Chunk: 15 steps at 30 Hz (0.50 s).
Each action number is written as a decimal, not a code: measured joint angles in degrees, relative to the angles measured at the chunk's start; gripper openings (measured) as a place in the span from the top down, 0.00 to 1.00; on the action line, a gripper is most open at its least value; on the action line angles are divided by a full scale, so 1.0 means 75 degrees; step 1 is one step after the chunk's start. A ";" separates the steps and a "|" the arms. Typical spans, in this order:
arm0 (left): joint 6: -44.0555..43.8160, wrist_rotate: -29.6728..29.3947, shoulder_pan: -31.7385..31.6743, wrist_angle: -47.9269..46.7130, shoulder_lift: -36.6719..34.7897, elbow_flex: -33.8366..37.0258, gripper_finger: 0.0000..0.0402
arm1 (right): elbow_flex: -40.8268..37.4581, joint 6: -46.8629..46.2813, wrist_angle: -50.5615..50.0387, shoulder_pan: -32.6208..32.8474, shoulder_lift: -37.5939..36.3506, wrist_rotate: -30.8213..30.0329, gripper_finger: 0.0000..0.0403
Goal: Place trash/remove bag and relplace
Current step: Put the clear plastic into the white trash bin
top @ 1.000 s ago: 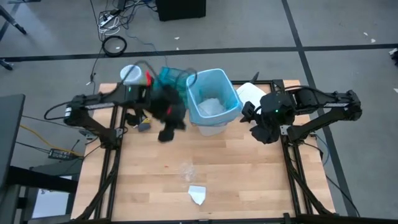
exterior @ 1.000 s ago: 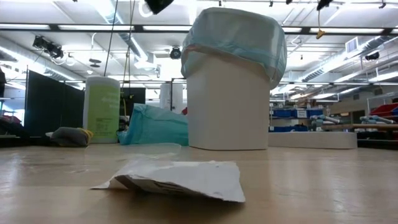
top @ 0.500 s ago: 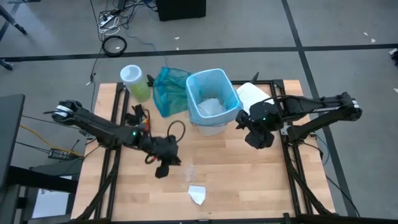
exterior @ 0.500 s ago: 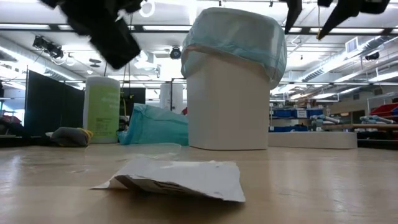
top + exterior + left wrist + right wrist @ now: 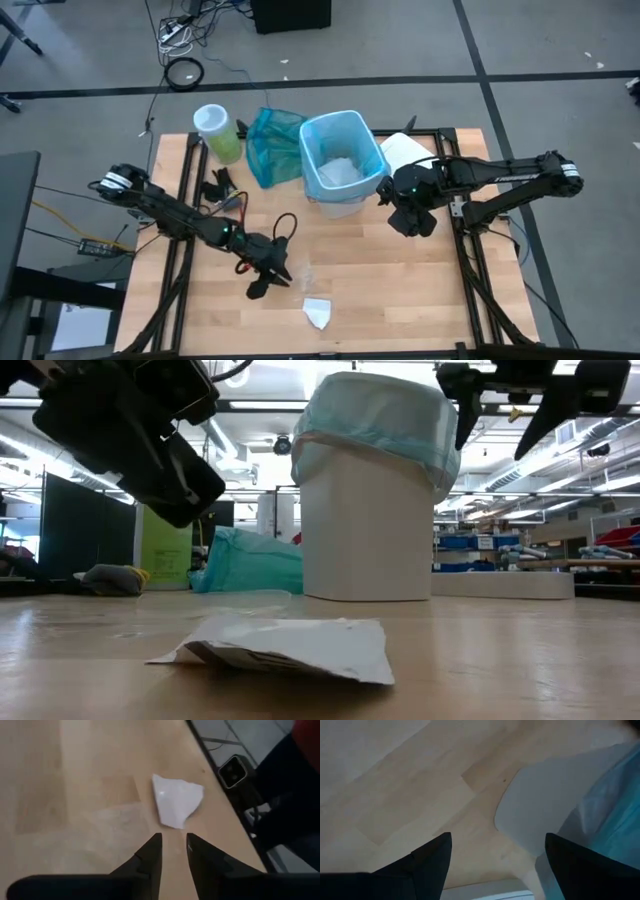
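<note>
The white bin (image 5: 340, 168) stands at the table's far middle, lined with the light blue bag (image 5: 375, 420), whose edge is folded over the rim; white crumpled trash (image 5: 338, 172) lies inside. A white paper scrap (image 5: 176, 802) and a clear plastic bit (image 5: 300, 272) lie flat on the wood near the front edge. My left gripper (image 5: 174, 851) hovers low just short of the scrap, narrowly open, with nothing between its fingers. My right gripper (image 5: 495, 855) hangs wide open above the table beside the bin's right side (image 5: 405, 215).
A teal-green plastic bag (image 5: 272, 145) and a green canister (image 5: 215, 130) stand left of the bin. A flat white thing (image 5: 405, 150) lies at the far right. Small dark items (image 5: 220, 190) lie near the left rail. Bare wood shows across the near right.
My left gripper has swung from high beside the bin's left side down and toward the table's near edge, ending low over the scraps. My right gripper has sunk a little beside the bin. The bin, bag and scraps have stayed put.
</note>
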<state>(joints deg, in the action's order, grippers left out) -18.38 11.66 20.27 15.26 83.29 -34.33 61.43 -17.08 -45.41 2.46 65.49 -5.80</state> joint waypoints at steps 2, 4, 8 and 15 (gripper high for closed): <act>0.0034 -0.0005 -0.0001 0.0088 0.0113 -0.0003 0.72 | -0.0098 0.0003 -0.0012 0.0000 0.0000 -0.0001 0.23; 0.0213 -0.0176 -0.0002 0.0041 0.0254 -0.0003 0.70 | -0.0211 0.0004 0.0008 0.0000 0.0000 0.0000 0.23; 0.0430 -0.0752 -0.0003 0.0287 0.0632 -0.0003 0.67 | -0.0414 -0.0076 0.0059 0.0000 0.0000 0.0000 0.23; 0.0243 -0.1628 -0.0003 0.0674 0.1338 -0.0014 0.64 | -0.0624 -0.0326 0.0114 0.0003 0.0000 0.0003 0.23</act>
<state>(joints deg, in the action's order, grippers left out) -16.56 -0.55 20.25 20.31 93.33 -34.43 56.75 -19.53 -44.55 2.48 65.49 -5.78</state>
